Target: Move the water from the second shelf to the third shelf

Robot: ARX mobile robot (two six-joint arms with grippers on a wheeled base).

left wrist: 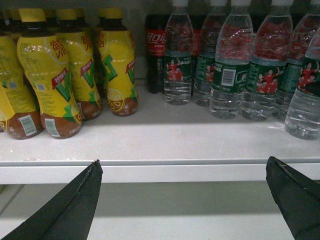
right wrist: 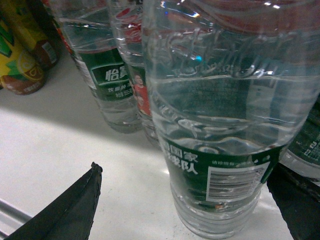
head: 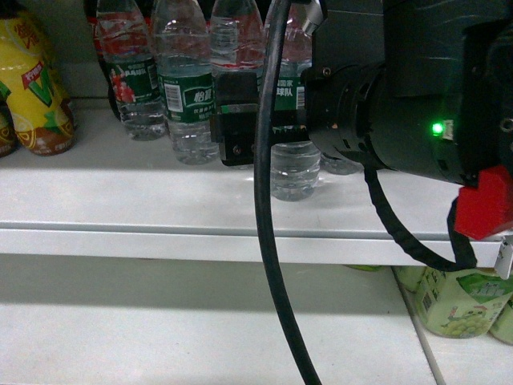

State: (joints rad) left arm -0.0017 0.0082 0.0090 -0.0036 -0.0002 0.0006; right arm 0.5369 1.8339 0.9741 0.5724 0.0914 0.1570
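Note:
A clear ribbed water bottle (right wrist: 220,150) with a dark green label and barcode stands on the white shelf (head: 120,200), forward of the row of like bottles (head: 188,88). My right gripper (right wrist: 184,172) is open, one finger on each side of this bottle. A gap shows beside the left finger (right wrist: 75,210), while the right finger (right wrist: 295,200) lies close against the bottle's base. From the head camera, the same bottle (head: 294,172) sits partly behind the right arm. My left gripper (left wrist: 183,162) hangs open and empty in front of the shelf edge (left wrist: 165,172).
Yellow tea bottles (left wrist: 50,75) fill the shelf's left side, with dark cola bottles (left wrist: 155,50) behind the waters. A black cable (head: 264,241) hangs across the shelf front. Pale green bottles (head: 457,301) stand on the lower shelf (head: 160,321) at the right.

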